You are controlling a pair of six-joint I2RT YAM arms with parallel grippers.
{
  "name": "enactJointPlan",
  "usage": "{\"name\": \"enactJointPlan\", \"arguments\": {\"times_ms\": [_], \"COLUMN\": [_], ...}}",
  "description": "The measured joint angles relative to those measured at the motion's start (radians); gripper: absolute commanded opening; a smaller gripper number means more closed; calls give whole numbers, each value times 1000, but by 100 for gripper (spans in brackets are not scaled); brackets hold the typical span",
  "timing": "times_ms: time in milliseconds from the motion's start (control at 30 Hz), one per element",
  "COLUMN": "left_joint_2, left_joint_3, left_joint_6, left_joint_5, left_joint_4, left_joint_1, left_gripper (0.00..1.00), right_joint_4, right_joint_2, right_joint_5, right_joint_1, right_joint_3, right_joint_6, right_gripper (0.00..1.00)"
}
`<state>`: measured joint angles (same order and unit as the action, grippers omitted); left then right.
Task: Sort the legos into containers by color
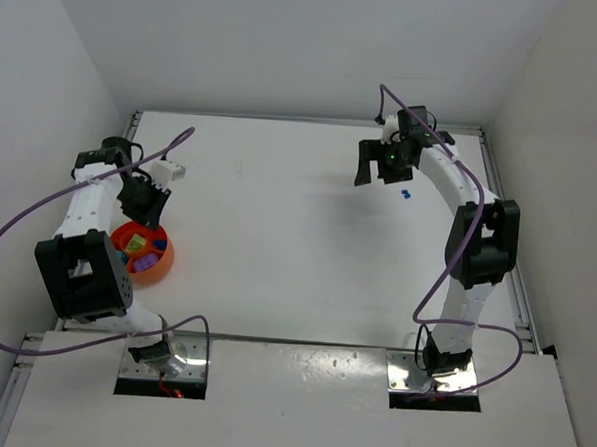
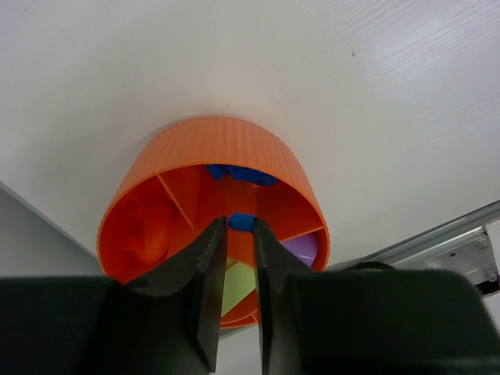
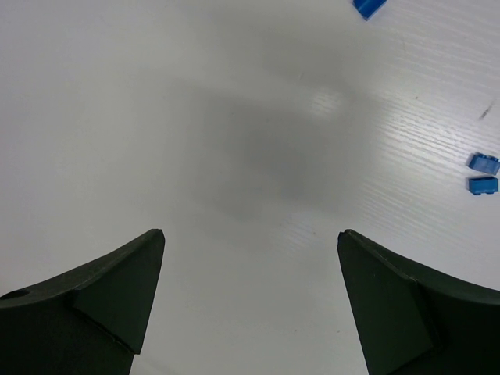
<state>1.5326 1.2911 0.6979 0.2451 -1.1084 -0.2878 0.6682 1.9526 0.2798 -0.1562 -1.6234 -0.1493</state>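
Left end effector (image 2: 239, 229) was pinching a tiny blue brick (image 2: 241, 221) over the ribbed, divided orange bowl (image 2: 211, 144). Right end effector (image 3: 250, 238) just hung wide open.

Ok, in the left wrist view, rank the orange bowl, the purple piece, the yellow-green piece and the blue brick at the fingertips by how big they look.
Largest to smallest:
1. orange bowl
2. yellow-green piece and purple piece: both partly hidden, so unranked
3. blue brick
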Motion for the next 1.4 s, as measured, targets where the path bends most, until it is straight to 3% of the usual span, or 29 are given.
{"name": "enactJointPlan", "arguments": {"times_ms": [100, 200, 433, 600, 733, 800, 900, 933, 1133, 1200, 1400], "left_joint_2": [0, 1, 1, 6, 5, 0, -9, -13, -65, -97, -136], "left_joint_3": [0, 0, 1, 78, 226, 275, 296, 295, 256, 235, 207], "left_joint_6": [-1, -3, -3, -33, -148, -240, -375, -419, -620, -675, -838], "left_joint_5": [-3, -6, -5, 67, 175, 222, 268, 276, 274, 261, 152], "left_joint_4": [-1, -1, -2, -20, 13, 64, 135, 155, 284, 325, 405], "left_joint_1": [0, 0, -1, -6, -8, -8, 2, 5, 13, 13, 13], "left_gripper": [38, 43, 38, 42, 66, 69, 90, 99, 99, 99, 99], "right_joint_4": [0, 0, -1, -15, -26, -36, -46, -51, -63, -67, -95], "right_joint_2": [0, 0, 0, 6, 114, 194, 309, 333, 383, 383, 384], "right_joint_5": [-21, -35, -53, -101, -133, -144, -163, -175, -264, -313, -433], "right_joint_1": [3, 5, 10, 19, 37, 41, 44, 43, 13, 0, -47], "right_joint_3": [0, 0, 0, -4, -128, -215, -330, -343, -337, -335, -335], "right_joint_6": [7, 11, 16, 19, 39, 50, 55, 50, -104, -182, -325], "right_gripper": [92, 92, 84, 74, 57, 49, 39, 39, 41, 51, 62]}}
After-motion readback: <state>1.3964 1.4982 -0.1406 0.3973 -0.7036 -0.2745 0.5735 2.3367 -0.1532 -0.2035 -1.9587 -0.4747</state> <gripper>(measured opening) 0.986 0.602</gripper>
